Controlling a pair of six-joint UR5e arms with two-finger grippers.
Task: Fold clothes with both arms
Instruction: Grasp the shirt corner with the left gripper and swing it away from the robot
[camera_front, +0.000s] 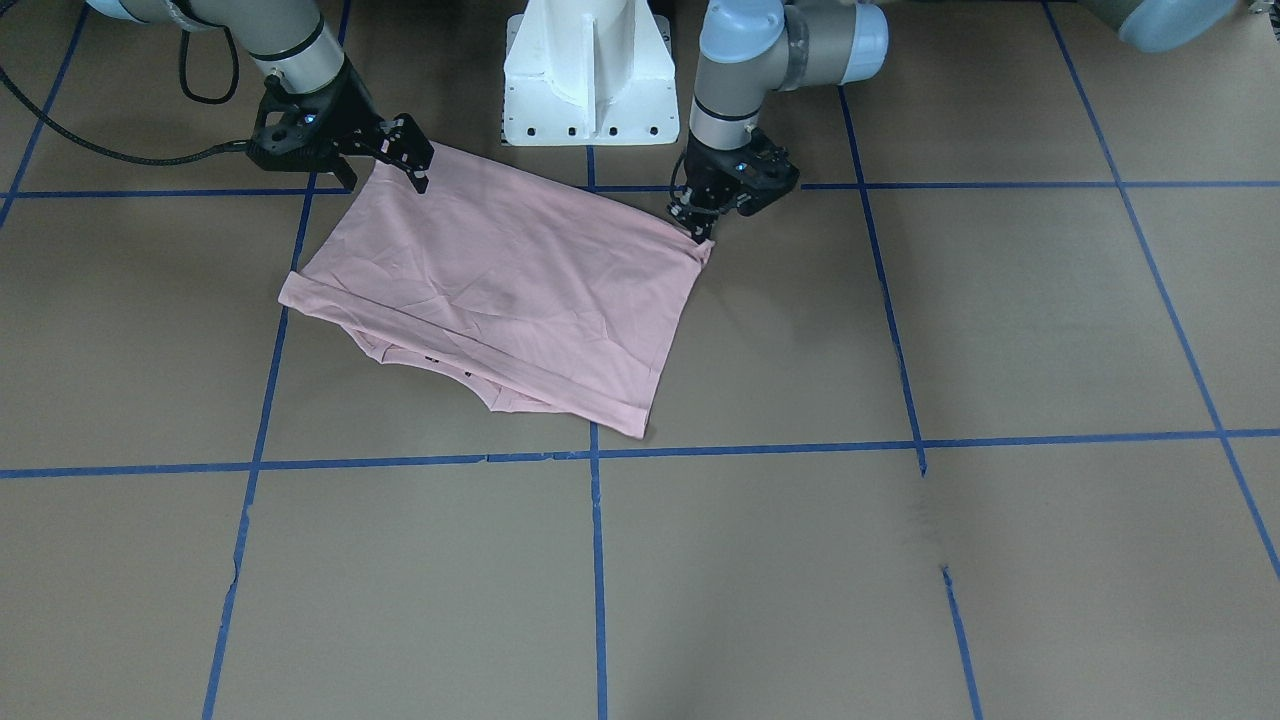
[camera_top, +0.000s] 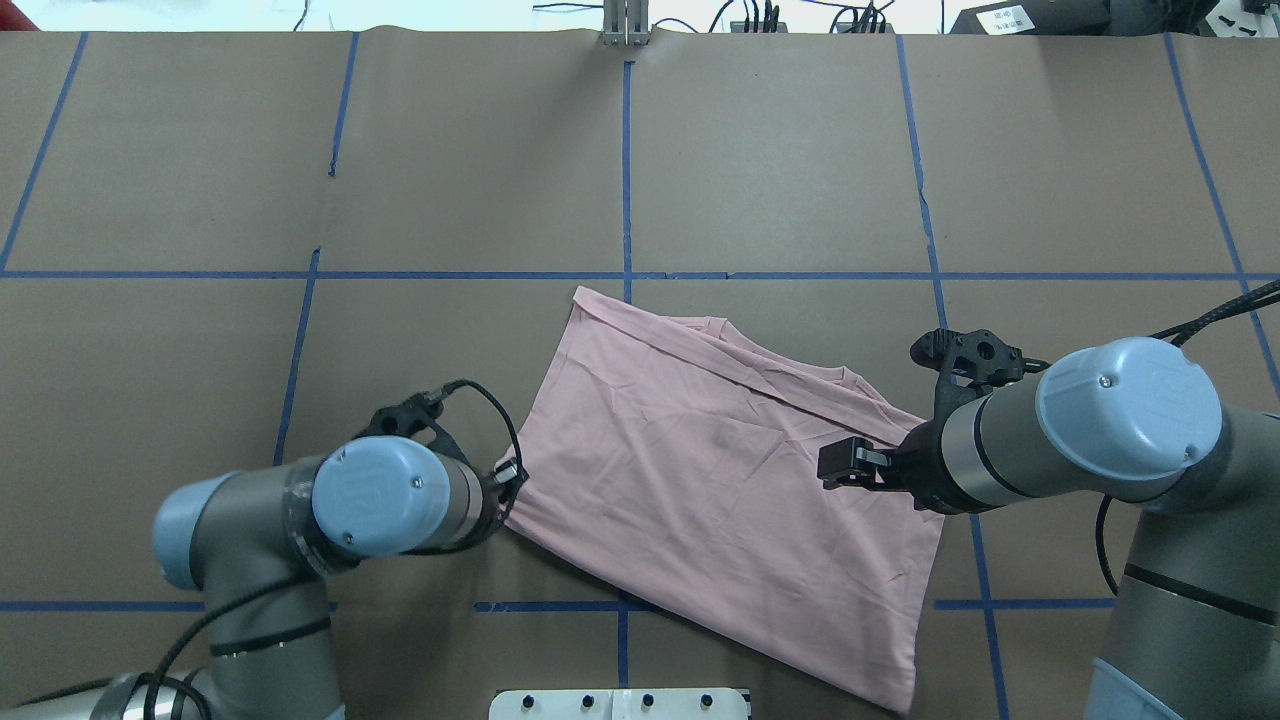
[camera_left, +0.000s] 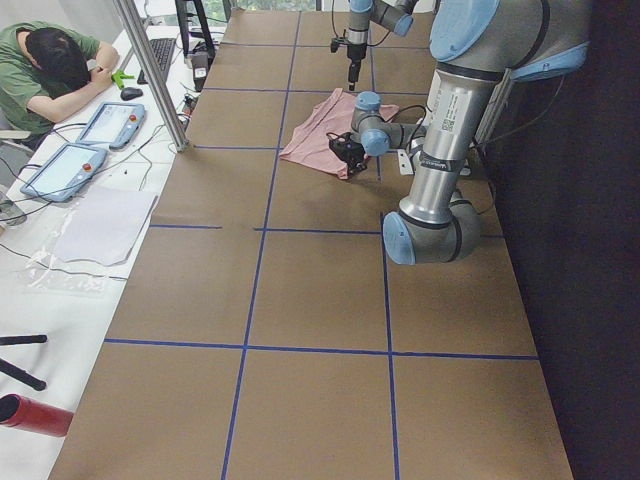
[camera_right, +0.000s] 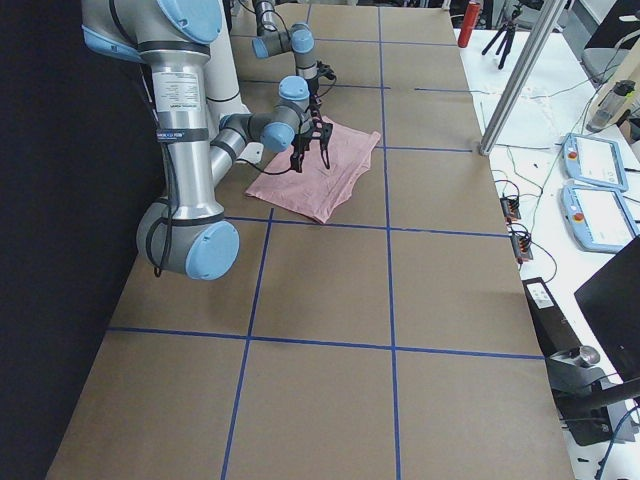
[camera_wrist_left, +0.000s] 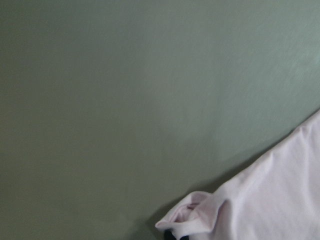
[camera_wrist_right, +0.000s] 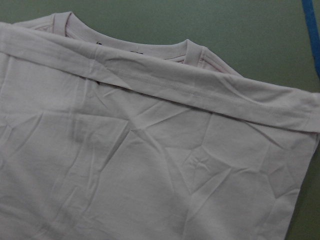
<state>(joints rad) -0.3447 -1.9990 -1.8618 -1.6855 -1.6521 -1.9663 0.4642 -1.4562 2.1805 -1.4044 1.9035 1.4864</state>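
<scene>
The brown paper-covered table (camera_top: 200, 180), marked off in blue tape lines, is carrying a pink T-shirt (camera_top: 700, 480) that is lying folded in half and skewed, in front of the robot's base. No brand can be read. The right wrist view is showing the neckline (camera_wrist_right: 140, 47) peeking out beyond the folded-over hem band (camera_wrist_right: 175, 82), with a small dark mark (camera_wrist_right: 100, 44) inside the collar that is too small to read. The front-facing view is showing only one of the near corners of the shirt, while in the overhead view the arms are partly covering them. The right gripper (camera_front: 390, 172) is hovering above the shirt with its fingers spread and gripping nothing. The left gripper (camera_front: 703, 228) is pinching one near corner. Its wrist view is showing that corner bunched up at the frame's bottom edge.
</scene>
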